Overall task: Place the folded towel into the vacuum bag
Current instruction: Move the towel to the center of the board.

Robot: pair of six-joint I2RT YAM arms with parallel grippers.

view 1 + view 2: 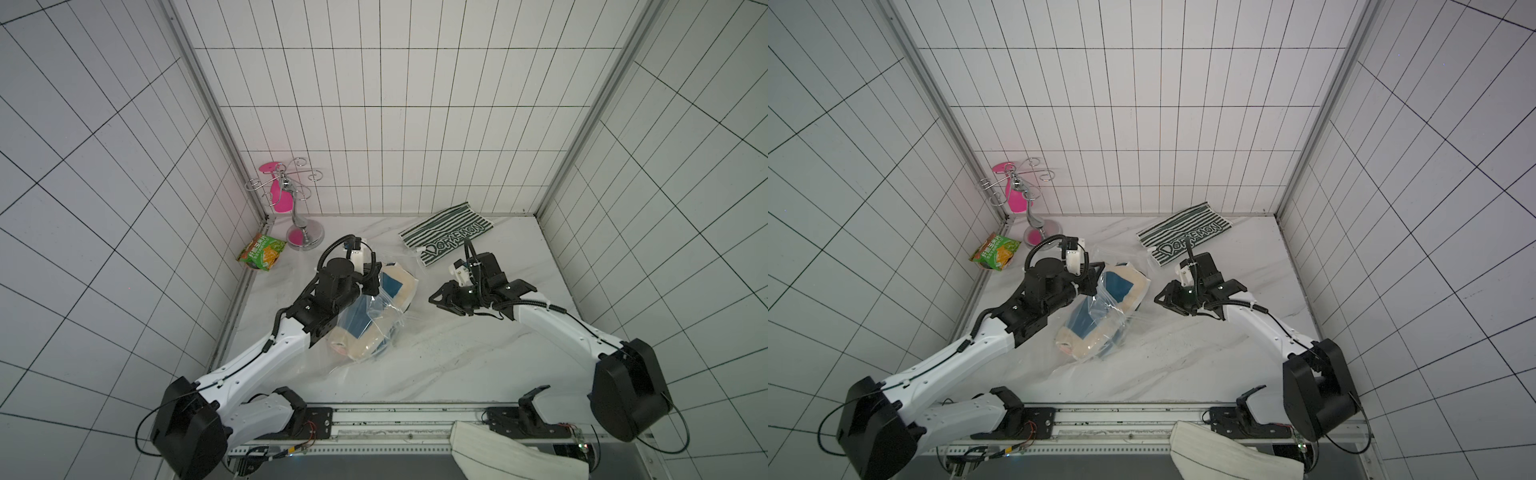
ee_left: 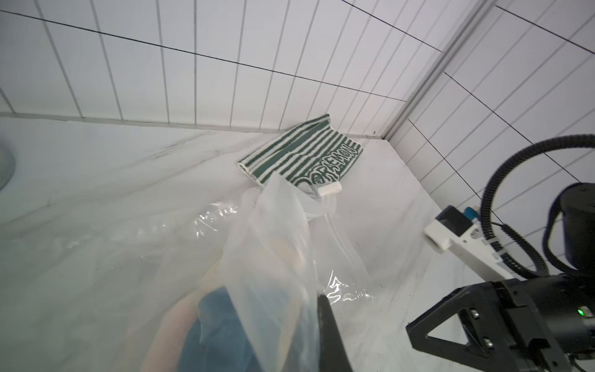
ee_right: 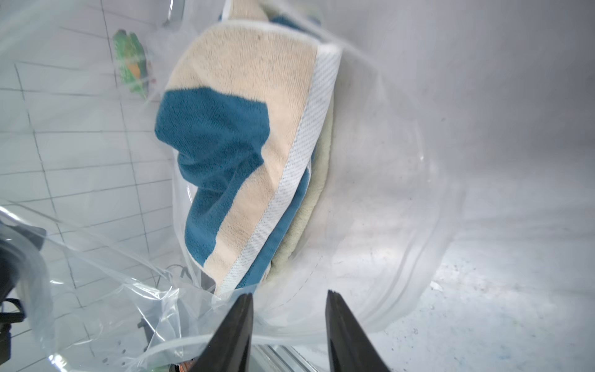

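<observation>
Marble tabletop [image 1: 457,365]: left gripper [image 1: 375,291] pinches vacuum bag [image 2: 267,232]; right gripper [image 3: 288,296], half-open, faces towel [image 3: 225,128].

L gripper [image 2: 323,319]: 2nd finger hidden by vacuum bag [image 2: 273,241] film.
Towel [image 2: 222,328]: blurred thru film.
Snack pkt [image 3: 130,61]: blurred.

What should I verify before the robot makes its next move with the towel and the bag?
1. Folded towel inside vacuum bag: ok, film covers it.
2. Towel fully past the zip strip: cannot tell.
3. Left gripper shut on the bag's film: ok, film is lifted.
4. Right gripper free: ok, open, nothing between.
5. Bag mouth sealed: not ok, it gapes.
6. Striped cloth apart from the bag's white clip: cannot tell; they overlap in the left wrist view.
</observation>
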